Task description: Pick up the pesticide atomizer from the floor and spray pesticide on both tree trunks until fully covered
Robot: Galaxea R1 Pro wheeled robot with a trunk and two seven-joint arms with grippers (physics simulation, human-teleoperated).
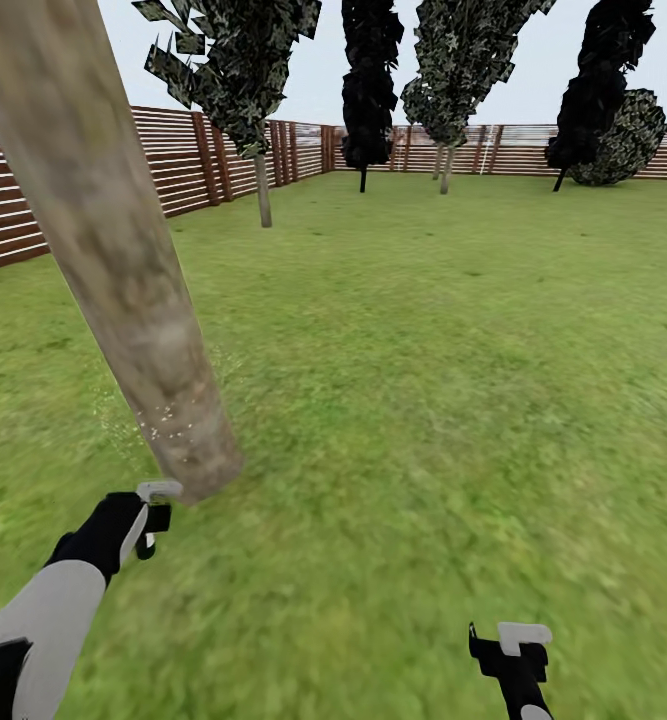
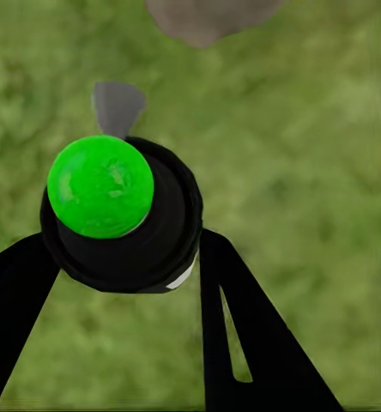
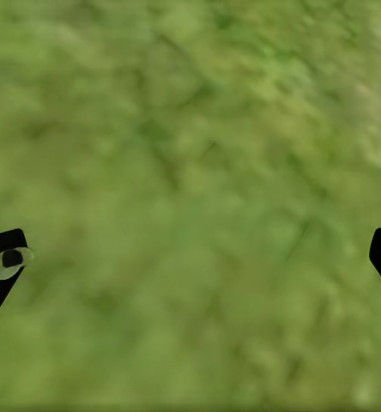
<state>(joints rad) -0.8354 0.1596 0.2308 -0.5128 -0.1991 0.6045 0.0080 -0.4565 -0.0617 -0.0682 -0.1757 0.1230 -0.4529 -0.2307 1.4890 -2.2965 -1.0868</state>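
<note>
Atomizer: you hold the pesticide atomizer (image 2: 122, 219) in your left gripper (image 2: 126, 257); a black round body with a bright green cap, and a grey nozzle pointing toward the base of the tree trunk.
Left gripper: your two black fingers (image 2: 242, 335) press against either side of the atomizer body. From the head camera the left gripper (image 1: 151, 520) sits just beside the foot of the trunk, on the robot's side of it.
Tree trunk: the thick beige-grey tree trunk (image 1: 113, 260) leans across the head view, and its base meets the grass (image 1: 423, 400) right next to your left gripper. In the left wrist view its base (image 2: 209, 17) shows just beyond the nozzle.
Pesticide: tiny white specks of pesticide (image 1: 168, 418) dot the lower trunk and scatter in the air close around it.
Right gripper: your right gripper (image 1: 510, 643) hangs over grass, well apart from the trunk; its fingertips (image 3: 3, 262) stand wide with nothing between them.
Surroundings: beyond the trunk, a second pale-trunked tree (image 1: 248, 90), dark conifers (image 1: 369, 85), and a brown slatted fence (image 1: 183, 160) edging the lawn.
</note>
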